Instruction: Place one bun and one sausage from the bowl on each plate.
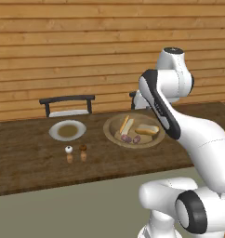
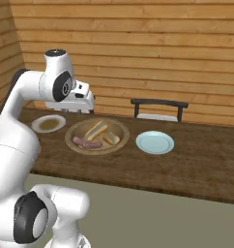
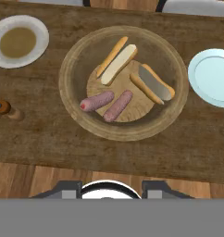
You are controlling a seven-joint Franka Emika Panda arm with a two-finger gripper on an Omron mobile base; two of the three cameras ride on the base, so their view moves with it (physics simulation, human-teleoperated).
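Observation:
The tan wooden bowl [image 3: 70, 88] [image 1: 109, 123] [image 2: 73, 138] sits mid-table and holds two split buns [image 3: 116, 62] [image 3: 153, 83] and two pinkish sausages [image 3: 97, 101] [image 3: 117, 105]. A pale blue plate [image 3: 213, 76] [image 2: 155, 143] lies bare to its right. To the bowl's left lies a pale-grey plate [image 3: 39, 28] [image 1: 54, 132] [image 2: 36, 127] with a brown centre. My gripper [image 3: 109, 190] [image 2: 87, 109] hangs well above the bowl's near side, open, holding nothing.
Two small shakers [image 1: 69, 149] [image 1: 83, 148] stand near the front of the table, left of the bowl; one shaker [image 3: 2, 107] is in the hand view. Two dark chairs [image 1: 68, 104] [image 2: 159, 109] stand behind the table against the wooden wall.

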